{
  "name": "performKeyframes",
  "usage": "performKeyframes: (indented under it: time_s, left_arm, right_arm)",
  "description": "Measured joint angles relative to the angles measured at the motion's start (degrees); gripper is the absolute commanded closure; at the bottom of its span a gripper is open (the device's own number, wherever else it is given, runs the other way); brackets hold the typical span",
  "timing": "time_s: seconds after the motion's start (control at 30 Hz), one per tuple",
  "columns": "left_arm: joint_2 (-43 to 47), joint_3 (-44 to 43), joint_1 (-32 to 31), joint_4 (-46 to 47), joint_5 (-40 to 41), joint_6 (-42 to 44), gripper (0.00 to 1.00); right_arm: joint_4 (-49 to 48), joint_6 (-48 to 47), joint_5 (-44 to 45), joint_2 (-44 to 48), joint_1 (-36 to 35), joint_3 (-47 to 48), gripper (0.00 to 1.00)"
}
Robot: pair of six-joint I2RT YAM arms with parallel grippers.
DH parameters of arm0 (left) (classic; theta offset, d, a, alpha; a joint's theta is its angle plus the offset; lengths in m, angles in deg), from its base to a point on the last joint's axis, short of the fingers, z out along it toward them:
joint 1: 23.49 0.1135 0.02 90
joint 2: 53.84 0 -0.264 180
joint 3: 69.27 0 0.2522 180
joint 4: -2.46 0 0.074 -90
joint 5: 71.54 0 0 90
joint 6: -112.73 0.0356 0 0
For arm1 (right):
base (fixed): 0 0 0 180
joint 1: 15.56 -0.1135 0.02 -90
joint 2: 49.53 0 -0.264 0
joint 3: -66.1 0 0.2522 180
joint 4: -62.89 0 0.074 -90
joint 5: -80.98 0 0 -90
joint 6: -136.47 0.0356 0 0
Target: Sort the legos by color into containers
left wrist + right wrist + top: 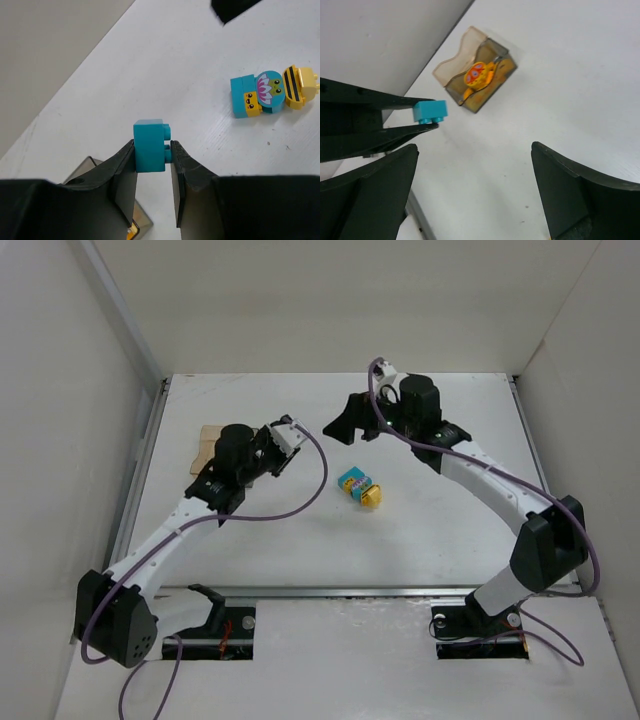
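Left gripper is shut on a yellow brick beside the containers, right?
No. The brick in the left gripper is cyan, not yellow; the left wrist view shows it. The gripper is shut on it beside the containers.

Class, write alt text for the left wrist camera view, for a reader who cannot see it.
The left gripper clamps a small cyan plastic brick over a white table. At upper right lies a joined cluster of cyan, orange and yellow printed bricks; a translucent plastic box peeks in at the bottom.
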Motion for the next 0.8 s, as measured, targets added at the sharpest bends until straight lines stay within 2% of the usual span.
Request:
performKeyframes:
  time_s: [0.17, 0.33, 0.43, 0.8]
  left_arm:
    - [-1.36, -0.44, 2.03, -0.9, 6.75, -9.73, 1.0]
    - [-11.32, -6.27, 9.16, -2.58, 17.7, -17.53, 1.0]
    - [-16.39, -8.15, 13.46, -3.23, 21.38, -19.63, 1.0]
    - [-27.39, -12.24, 25.64, -4.33, 23.15, -20.09, 1.0]
  right_arm:
    - [0.04, 0.09, 6.25, 2.62, 1.25, -2.14, 0.0]
    - [0.31, -1.49, 9.01, 2.95, 1.25, -3.17, 0.0]
    - [1.64, -2.97, 9.66, 2.8, 1.25, -3.28, 0.0]
    - [4.68, -7.39, 9.49, -2.19, 1.97, -1.79, 0.0]
